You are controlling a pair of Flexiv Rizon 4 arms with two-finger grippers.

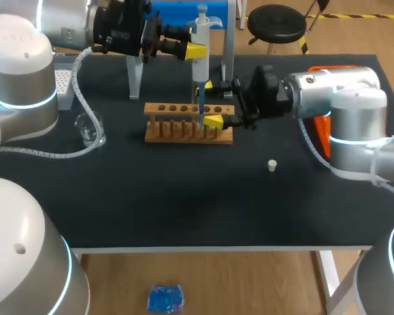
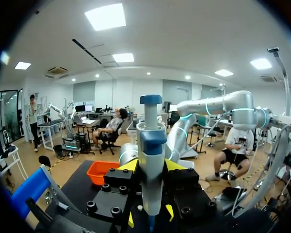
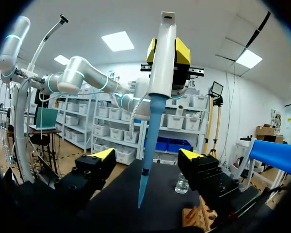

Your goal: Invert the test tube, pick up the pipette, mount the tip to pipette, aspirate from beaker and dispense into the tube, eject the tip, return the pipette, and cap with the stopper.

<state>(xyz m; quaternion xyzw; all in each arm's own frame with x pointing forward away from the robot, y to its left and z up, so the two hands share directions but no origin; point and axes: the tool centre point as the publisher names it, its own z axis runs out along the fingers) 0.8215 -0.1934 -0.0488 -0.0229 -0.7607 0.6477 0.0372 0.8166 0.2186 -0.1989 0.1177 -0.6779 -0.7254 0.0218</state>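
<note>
Stopper visible from overhead and the left wrist

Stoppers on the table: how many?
1. The white stopper lies alone on the table, right of the wooden rack. Others could be hidden behind the arms.

— Where does the head camera sit?
— High behind the robot, past the near edge of the bench, looking down from far enough to take in most of its top.
— And the wrist cameras?
— Close in. The left one looks level along the left fingers at the pipette, toward the right arm. The right one looks level along the right fingers at the blue tip and the left arm.
— What do they share?
— All three see the pipette, and the wrist views face each other.
</note>
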